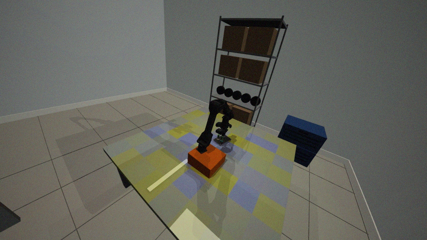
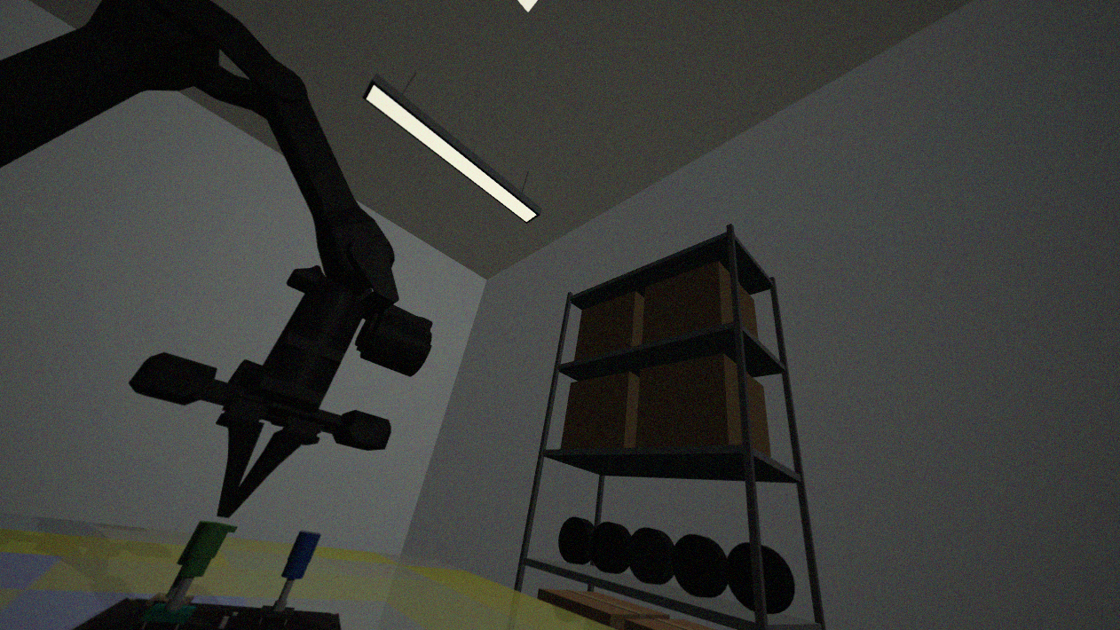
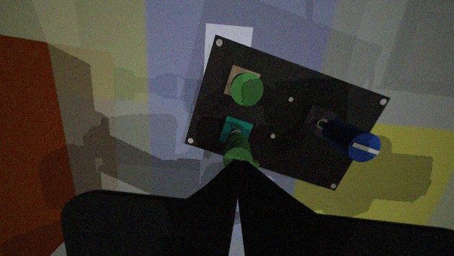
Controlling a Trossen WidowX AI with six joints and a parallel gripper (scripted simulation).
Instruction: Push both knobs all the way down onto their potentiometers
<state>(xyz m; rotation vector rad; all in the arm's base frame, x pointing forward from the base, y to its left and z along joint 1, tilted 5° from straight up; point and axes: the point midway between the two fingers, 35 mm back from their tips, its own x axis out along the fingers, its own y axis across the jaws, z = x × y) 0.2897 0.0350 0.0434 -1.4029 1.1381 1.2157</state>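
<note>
The dark circuit board (image 1: 222, 143) (image 2: 313, 620) (image 3: 307, 164) stands on the table. A green knob (image 3: 236, 155) stands over the teal potentiometer (image 3: 225, 128) (image 2: 168, 614); bare shaft shows below it. A blue knob (image 2: 300, 555) (image 3: 364, 147) stands high on its shaft above a dark potentiometer (image 3: 311, 112). Another green knob (image 3: 246, 89) sits over a beige potentiometer (image 3: 233, 71); its height is unclear, as the green knobs overlap in the exterior view. My gripper (image 2: 225, 514) (image 3: 238, 167) is shut and empty, its tips at the top of the teal potentiometer's knob; contact is unclear.
The arm's orange base block (image 1: 205, 161) (image 3: 29, 126) stands close to the board. A white patch (image 3: 231, 33) lies partly under the board's edge in the wrist view. A shelf rack (image 2: 650, 462) and a blue cabinet (image 1: 302, 135) stand beyond the table.
</note>
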